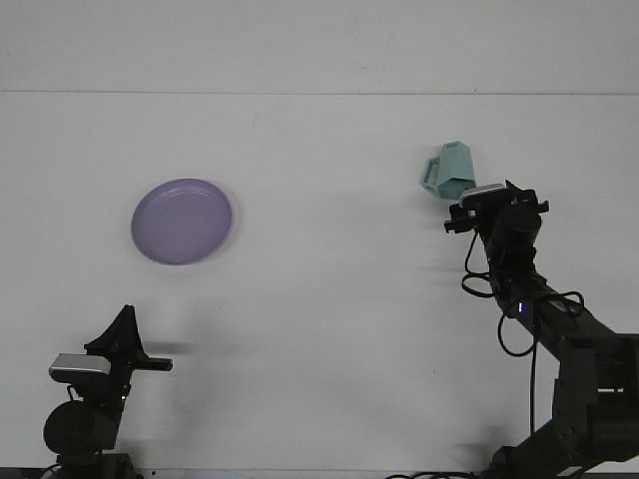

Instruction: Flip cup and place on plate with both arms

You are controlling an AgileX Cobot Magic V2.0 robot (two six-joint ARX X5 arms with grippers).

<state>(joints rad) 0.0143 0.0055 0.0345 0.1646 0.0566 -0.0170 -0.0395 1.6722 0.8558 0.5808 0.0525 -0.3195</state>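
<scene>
Front view looks forward over a white counter (329, 319). A teal cup (451, 171) lies tipped on its side toward the far right, its handle facing left and its faceted body angled toward the lower right. Well apart from it, on the left half of the counter, sits a round purple plate (183, 221), flat and bare.

The right arm (529, 309) reaches up from the lower right corner, cables looping along it, and its right gripper (479, 205) sits just at the cup's near lower edge; a grey-topped camera block hides the tips, so whether the fingers are spread, pressed together or touching the cup cannot be told from this angle.

The left gripper (125, 324) stands folded at the lower left, near the counter's front edge, well short of the plate. It points forward, about level, as a dark wedge, and its fingers look pressed together.
</scene>
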